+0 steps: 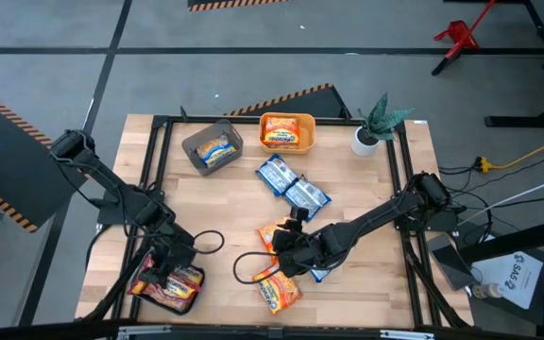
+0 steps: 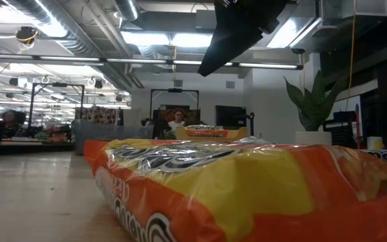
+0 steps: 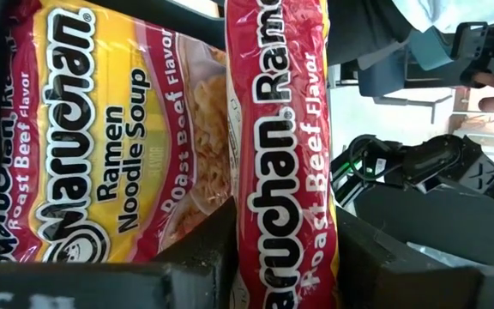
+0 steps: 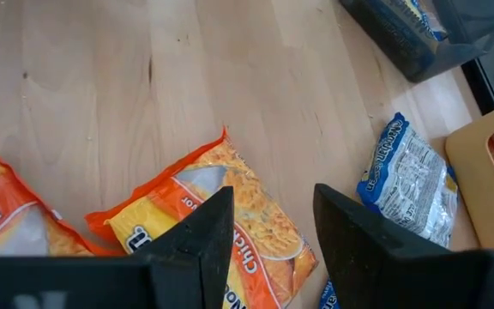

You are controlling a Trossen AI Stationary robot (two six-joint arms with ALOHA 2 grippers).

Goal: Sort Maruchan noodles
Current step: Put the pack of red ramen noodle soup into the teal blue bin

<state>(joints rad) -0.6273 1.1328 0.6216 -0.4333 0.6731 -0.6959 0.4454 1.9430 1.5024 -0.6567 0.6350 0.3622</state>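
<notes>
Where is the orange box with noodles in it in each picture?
High view: the orange bin is at the table's far edge, near the middle.
Low view: small and far off, in the centre.
Left wrist view: not in it.
Right wrist view: at the right edge.
Shared landmark: the potted plant beside it.

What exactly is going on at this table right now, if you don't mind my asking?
Two robot arms are sorting ramen packets by colour. The left gripper holds a red roast beef packet on edge between its fingers, over other red packets at the table's near left corner. The right gripper hovers open over an orange packet mid-table. Blue packets still lie loose; the grey bin and orange bin each hold some.
</notes>
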